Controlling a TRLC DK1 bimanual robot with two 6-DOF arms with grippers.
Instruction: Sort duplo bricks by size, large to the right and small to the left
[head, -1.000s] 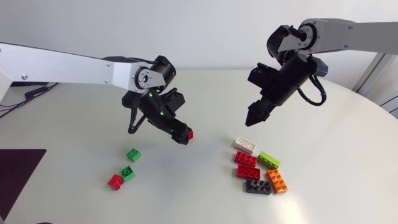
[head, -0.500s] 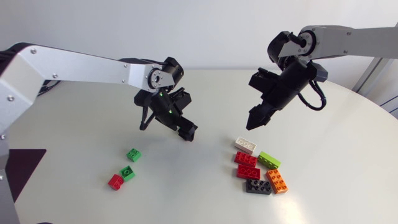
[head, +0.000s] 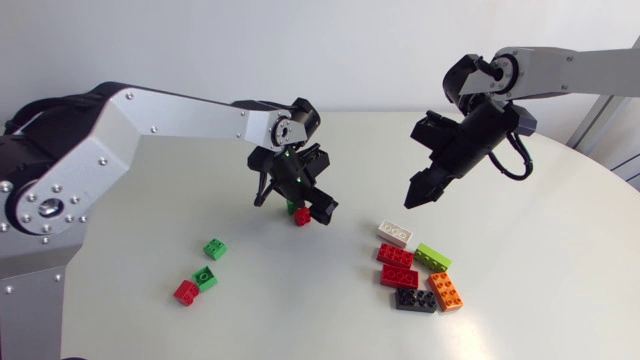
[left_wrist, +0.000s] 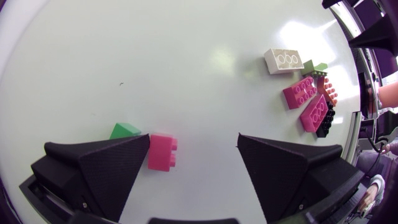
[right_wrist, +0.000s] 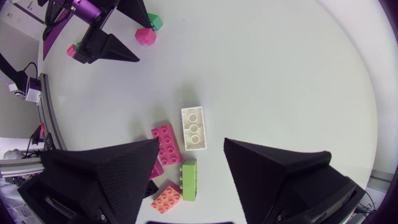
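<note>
While the left gripper (head: 312, 208) hangs low over the middle of the table (head: 540, 310), its fingers stand wide apart and hold nothing. A small red brick (head: 301, 216) sits under it, between the fingers and close against the inner side of one of them. A small green brick (head: 292, 206) lies just behind the red one, partly hidden by that same finger in the left wrist view.

Further toward the left side lie three more small bricks. A lone green brick (head: 214, 248) sits by itself. Near it, a second green brick (head: 205, 278) touches a red cube (head: 186, 291).

On the right side, the large bricks lie in a loose cluster. The white brick (head: 395, 233) is at the far end. A long red brick (head: 395, 256) and a lime brick (head: 433, 258) sit just beside it. Nearer the table's front edge are another long red brick (head: 399, 277), a black brick (head: 414, 300) and an orange brick (head: 446, 290), packed close together.

The right gripper (head: 418, 190) hovers above this cluster, over the white brick, with its fingers spread wide and nothing between them.
</note>
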